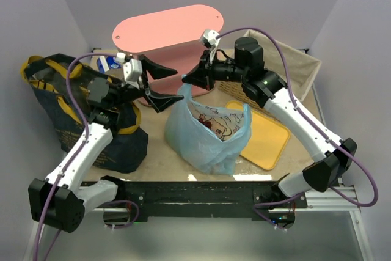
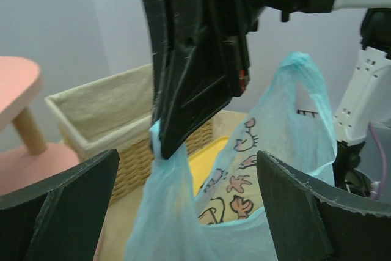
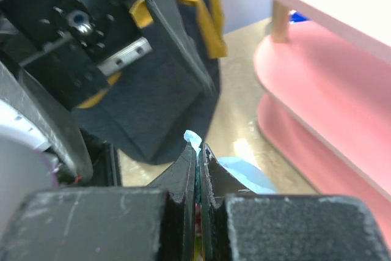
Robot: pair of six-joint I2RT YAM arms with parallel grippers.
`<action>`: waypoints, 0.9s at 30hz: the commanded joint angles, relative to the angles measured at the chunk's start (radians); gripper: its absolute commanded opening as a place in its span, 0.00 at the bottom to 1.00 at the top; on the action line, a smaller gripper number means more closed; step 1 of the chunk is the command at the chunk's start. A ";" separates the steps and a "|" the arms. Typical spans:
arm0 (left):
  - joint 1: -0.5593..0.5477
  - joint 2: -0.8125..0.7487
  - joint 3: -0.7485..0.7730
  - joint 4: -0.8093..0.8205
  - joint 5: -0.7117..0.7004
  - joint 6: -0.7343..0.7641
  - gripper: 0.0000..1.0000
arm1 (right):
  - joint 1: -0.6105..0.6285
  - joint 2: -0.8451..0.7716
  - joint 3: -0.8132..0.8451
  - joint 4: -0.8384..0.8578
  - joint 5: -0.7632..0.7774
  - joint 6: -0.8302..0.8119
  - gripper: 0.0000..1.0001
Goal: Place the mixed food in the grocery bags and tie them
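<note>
The light-blue plastic carrier bag [image 1: 208,132] stands in the middle of the table, with cartoon print showing at its mouth. My right gripper [image 1: 186,80] is shut on one of its handles and holds it up. The pinch shows in the right wrist view [image 3: 197,151] and in the left wrist view [image 2: 160,143]. My left gripper [image 1: 168,90] is open and empty just left of that handle, its jaws wide apart on either side of the bag [image 2: 244,212]. The navy denim tote [image 1: 79,114] with yellow handles stands at the left. Some of the food shows red inside the bag's mouth.
A pink three-tier table [image 1: 168,29] stands at the back. A wicker basket with cloth lining [image 1: 287,68] is at the back right, and a yellow tray [image 1: 266,142] lies in front of it. A small blue and white thing [image 1: 110,62] shows behind the tote.
</note>
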 commanded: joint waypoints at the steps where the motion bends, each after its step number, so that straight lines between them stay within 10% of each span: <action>1: -0.071 0.049 0.003 0.127 0.032 -0.027 1.00 | -0.027 -0.033 -0.016 0.087 -0.191 0.018 0.00; 14: -0.138 0.201 -0.035 0.287 0.049 -0.084 0.91 | -0.064 -0.038 -0.016 0.200 -0.331 0.118 0.00; 27: -0.174 0.221 -0.141 0.347 0.034 -0.140 0.52 | -0.073 -0.010 0.020 0.223 -0.331 0.147 0.00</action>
